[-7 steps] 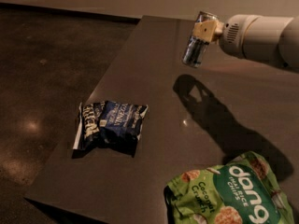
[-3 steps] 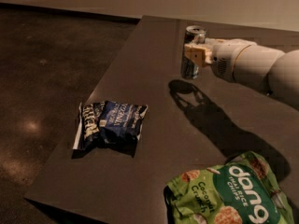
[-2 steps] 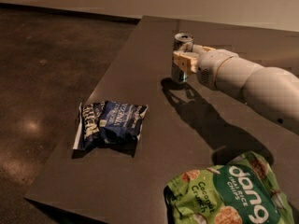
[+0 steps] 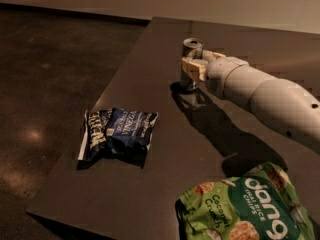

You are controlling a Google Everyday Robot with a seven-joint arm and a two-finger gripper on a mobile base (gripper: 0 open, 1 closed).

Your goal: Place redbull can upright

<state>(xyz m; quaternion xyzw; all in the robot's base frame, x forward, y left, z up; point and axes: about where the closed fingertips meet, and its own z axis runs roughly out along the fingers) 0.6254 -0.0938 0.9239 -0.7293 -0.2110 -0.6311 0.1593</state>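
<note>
Near the far middle of the dark table (image 4: 125,194), the redbull can (image 4: 192,48) stands upright, with its silver top facing up. The gripper (image 4: 197,67) comes in from the right side and is opening around the can at about mid height. The main part of the task looks done, because the can is vertical and its base seems to meet the table where the shadow begins. What is left, in my judgement, is to finish letting go of the can and draw the arm (image 4: 265,96) away without knocking it over.

Some things are hard to see. The near finger covers the middle of the can, and the far finger is mostly hidden behind it. The shadow at the base makes it unclear whether the can rests fully on the surface. A blue snack bag (image 4: 120,134) lies well apart to the left. The green Dang coconut chips bag (image 4: 245,209) is cut off by the lower edge.
</note>
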